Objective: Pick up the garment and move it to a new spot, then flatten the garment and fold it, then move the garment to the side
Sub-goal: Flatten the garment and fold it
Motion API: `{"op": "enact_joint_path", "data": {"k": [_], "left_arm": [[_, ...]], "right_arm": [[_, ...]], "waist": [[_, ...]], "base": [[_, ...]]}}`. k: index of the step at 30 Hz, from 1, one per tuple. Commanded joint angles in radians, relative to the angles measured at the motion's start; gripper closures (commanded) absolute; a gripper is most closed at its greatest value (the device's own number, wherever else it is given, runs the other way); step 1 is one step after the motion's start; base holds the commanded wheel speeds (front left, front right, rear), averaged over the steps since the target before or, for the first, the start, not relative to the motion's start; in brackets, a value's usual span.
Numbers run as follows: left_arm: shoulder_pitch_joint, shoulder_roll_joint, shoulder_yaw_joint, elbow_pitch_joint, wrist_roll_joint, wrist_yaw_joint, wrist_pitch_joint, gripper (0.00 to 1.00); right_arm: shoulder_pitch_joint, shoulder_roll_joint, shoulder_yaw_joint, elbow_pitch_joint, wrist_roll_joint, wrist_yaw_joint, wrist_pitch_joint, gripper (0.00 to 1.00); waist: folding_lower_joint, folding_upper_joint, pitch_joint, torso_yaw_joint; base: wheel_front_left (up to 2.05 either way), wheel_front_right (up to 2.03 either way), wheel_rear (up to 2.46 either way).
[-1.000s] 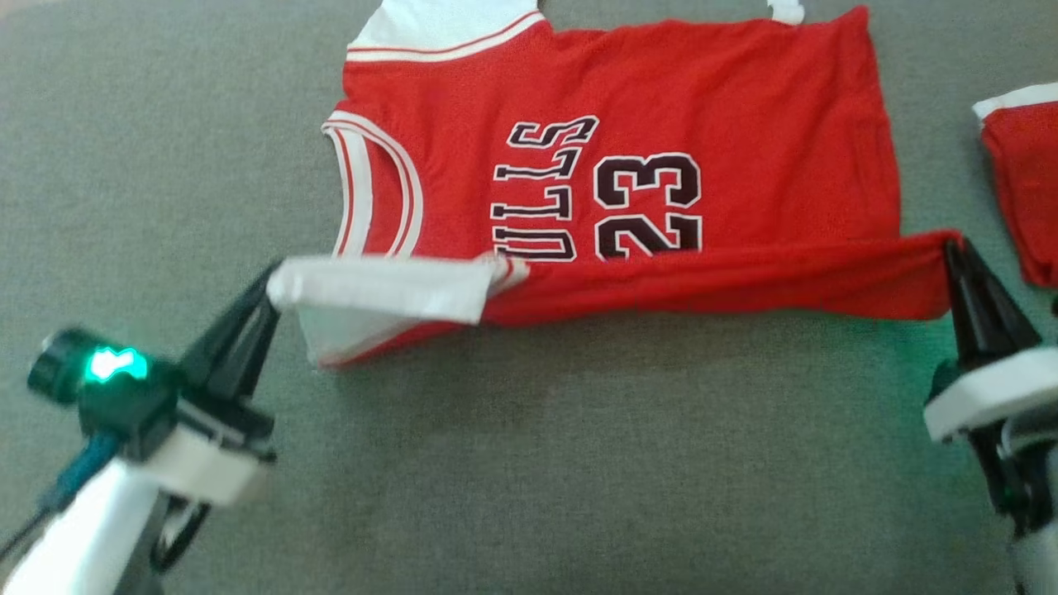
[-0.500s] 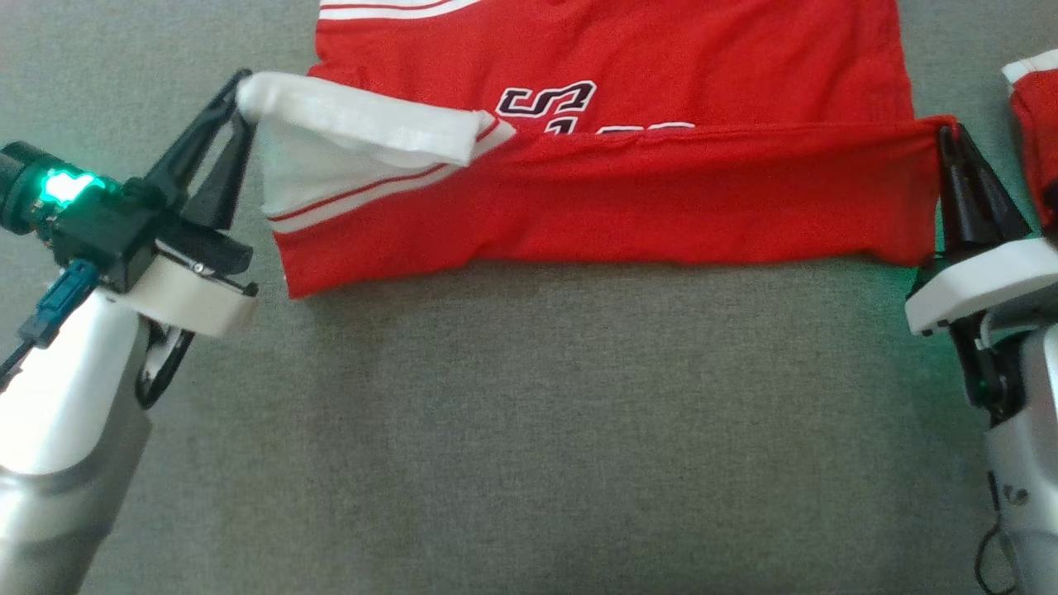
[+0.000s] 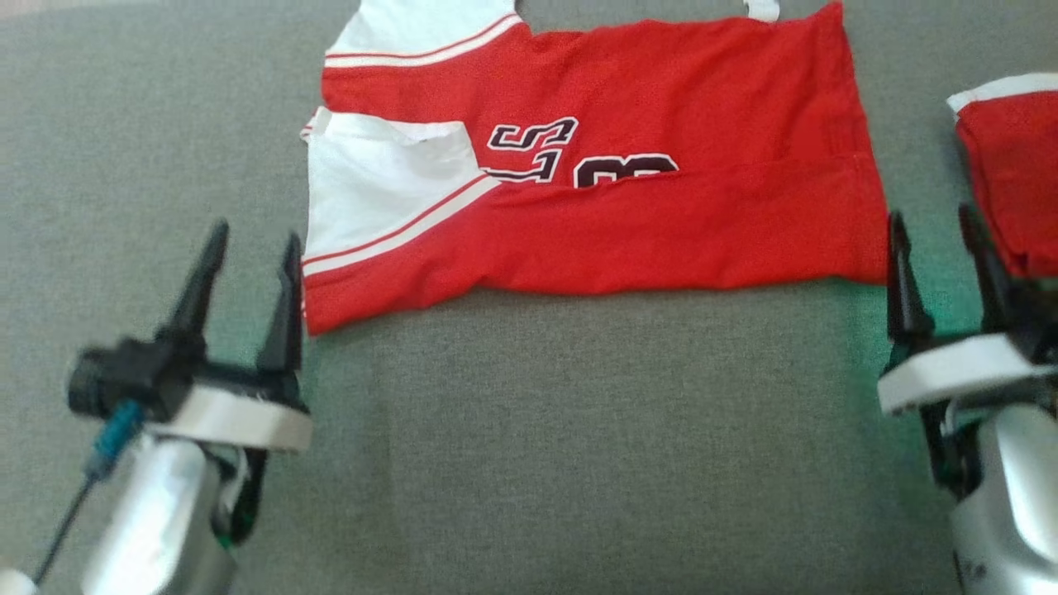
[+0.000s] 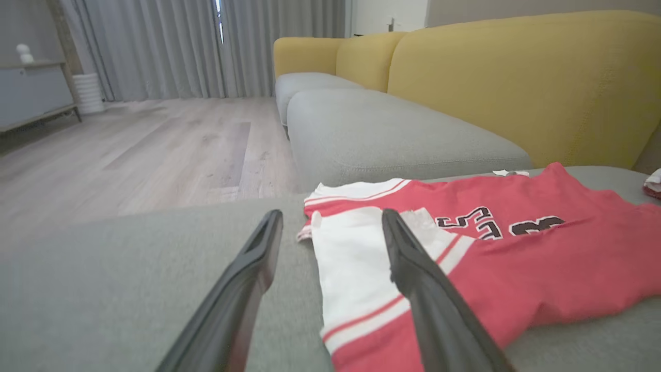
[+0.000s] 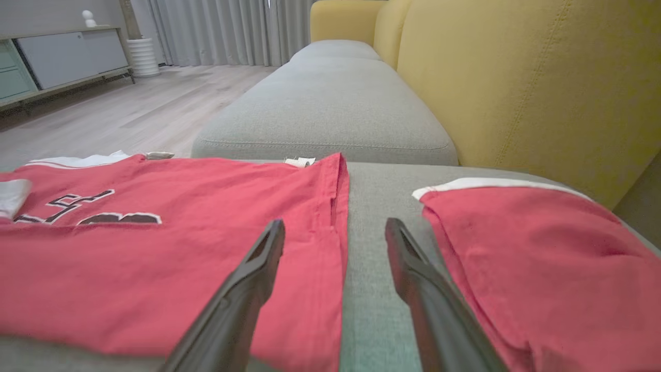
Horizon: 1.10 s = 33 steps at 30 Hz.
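Left hand [image 3: 254,234] and right hand [image 3: 931,215] both stand with their dark fingers spread wide, grasping nothing. Each hovers at one end of the red short-sleeved jersey with white trim and black lettering [image 3: 661,240].

That jersey lies flat on the grey fabric sofa seat [image 3: 537,454]. Its near long edge is folded up over the front, so the flap hides the lower half of the letters and the number. A white sleeve with red stripes shows on the flap at the left end. The left hand sits just beside the jersey's near left corner. From the head view its inner finger looks clear of the cloth, though I cannot tell for certain. The right hand sits just beside the hem end, in the gap between the jersey and a second red garment with a white edge [image 3: 1012,190]. A yellow sofa back [image 4: 516,77] rises behind the seat.

The first lengthwise fold looks laid, so the folding seems partway done. To do this step well, I would lift the hands clear without a fingertip catching and dragging the flap. The near left corner sags lower than the rest of the folded edge, and the cloth there is rumpled, so it likely wants smoothing first. The right hand should keep off the neighbouring garment when it reaches in again.
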Motion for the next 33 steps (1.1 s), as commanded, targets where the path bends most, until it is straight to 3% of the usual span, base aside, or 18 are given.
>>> {"op": "enact_joint_path", "data": {"k": [1,8,22,24,27,28,29,33], "left_arm": [[-0.01,0.013,0.05,-0.028,-0.008,0.006,-0.005,0.0],[0.036,-0.052,0.036,0.085,-0.049,0.001,0.015,0.0],[-0.044,-0.077,-0.026,0.316,-0.061,-0.028,0.081,0.02],[-0.052,-0.075,-0.031,0.341,-0.06,-0.029,0.084,0.48],[-0.065,-0.072,-0.037,0.365,-0.06,-0.035,0.075,0.76],[-0.07,-0.07,-0.041,0.372,-0.059,-0.037,0.07,0.96],[-0.074,-0.07,-0.044,0.378,-0.057,-0.038,0.065,1.0],[-0.09,-0.069,-0.058,0.394,-0.053,-0.046,0.046,1.0]], "right_arm": [[0.012,0.005,0.007,-0.037,-0.012,0.007,-0.014,0.0],[0.075,0.045,-0.016,-0.037,-0.031,0.007,-0.025,0.0],[0.055,0.062,-0.006,0.005,-0.045,0.007,-0.004,0.0],[0.049,0.063,-0.005,0.017,-0.043,0.007,0.006,0.0],[0.031,0.067,-0.008,0.041,-0.036,0.007,0.017,0.0],[0.023,0.069,-0.01,0.052,-0.032,0.007,0.023,0.0],[0.014,0.071,-0.012,0.064,-0.028,0.007,0.03,0.0],[-0.025,0.075,-0.022,0.122,-0.019,0.007,0.057,0.0]], "waist": [[0.0001,-0.0001,-0.014,0.003],[0.0001,-0.0001,-0.032,0.005],[0.0001,-0.0001,-0.02,-0.018],[0.0001,-0.0001,-0.018,-0.016],[0.0001,-0.0001,-0.013,-0.012],[0.0001,-0.0001,-0.011,-0.01],[0.0001,-0.0001,-0.01,-0.008],[0.0001,-0.0001,-0.005,0.001]], "base": [[0.0,0.0,0.0],[0.0,0.0,0.0],[0.0,0.0,0.0],[0.0,0.0,0.0],[0.0,0.0,0.0],[0.0,0.0,0.0],[0.0,0.0,0.0],[0.0,0.0,0.0]]}}
